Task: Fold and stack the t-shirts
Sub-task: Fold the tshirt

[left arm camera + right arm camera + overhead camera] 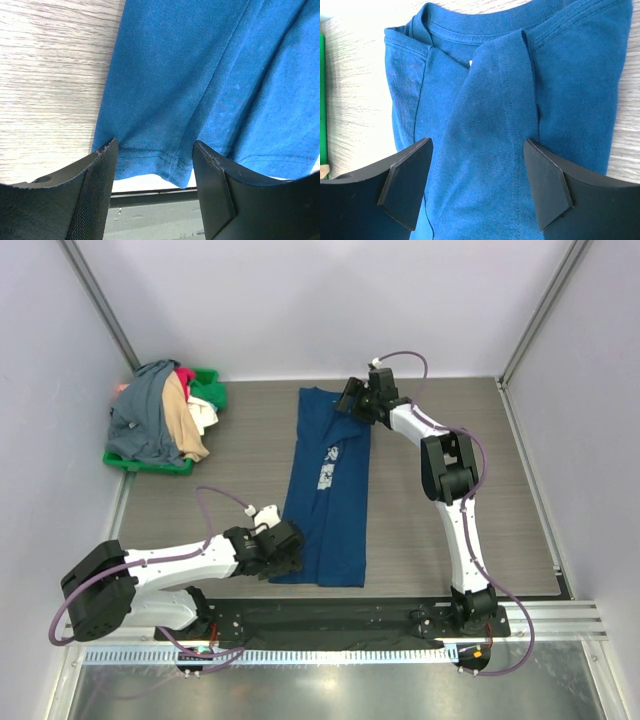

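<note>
The navy blue t-shirt (330,490) lies folded lengthwise into a long strip in the middle of the table, white print showing on its chest. My left gripper (285,545) is open at the shirt's near left hem corner; in the left wrist view the hem (165,160) lies between the spread fingers (95,195). My right gripper (352,397) is open over the collar end; in the right wrist view the shirt's folded shoulder (490,125) fills the gap between the fingers (550,185). Neither gripper holds cloth.
A green tray (150,464) at the far left holds a pile of grey, tan, white, pink and green shirts (165,415). The table's near edge and metal rail (340,625) run just below the shirt's hem. Walls enclose three sides.
</note>
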`<state>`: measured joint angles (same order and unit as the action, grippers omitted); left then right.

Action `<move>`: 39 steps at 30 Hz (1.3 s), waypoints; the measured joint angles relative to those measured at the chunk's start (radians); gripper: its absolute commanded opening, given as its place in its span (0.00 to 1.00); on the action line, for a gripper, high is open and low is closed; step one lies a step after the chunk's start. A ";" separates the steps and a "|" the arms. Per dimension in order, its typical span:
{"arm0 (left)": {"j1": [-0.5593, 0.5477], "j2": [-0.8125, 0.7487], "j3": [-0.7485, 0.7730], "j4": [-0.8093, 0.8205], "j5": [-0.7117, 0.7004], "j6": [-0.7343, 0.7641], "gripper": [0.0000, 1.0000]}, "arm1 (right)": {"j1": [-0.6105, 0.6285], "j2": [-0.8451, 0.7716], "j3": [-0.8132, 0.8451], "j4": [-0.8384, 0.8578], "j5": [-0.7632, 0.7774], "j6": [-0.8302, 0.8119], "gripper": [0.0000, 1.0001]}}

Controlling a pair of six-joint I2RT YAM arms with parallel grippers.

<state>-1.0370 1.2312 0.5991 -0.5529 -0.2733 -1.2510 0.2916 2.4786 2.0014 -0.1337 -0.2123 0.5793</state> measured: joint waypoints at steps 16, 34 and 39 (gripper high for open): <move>-0.023 0.006 0.021 -0.030 -0.012 0.001 0.62 | 0.076 0.101 0.170 -0.025 -0.081 -0.164 0.82; 0.033 -0.058 0.317 -0.142 -0.125 0.182 0.79 | 0.086 -0.126 0.093 -0.232 -0.183 -0.245 1.00; 0.120 -0.075 0.317 -0.192 -0.147 0.233 0.79 | 0.086 -0.513 -0.176 -0.262 -0.093 -0.248 1.00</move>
<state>-0.9169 1.1564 0.9161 -0.7448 -0.4202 -1.0176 0.3779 1.9652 1.8256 -0.3962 -0.3054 0.3317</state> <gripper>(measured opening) 0.790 0.996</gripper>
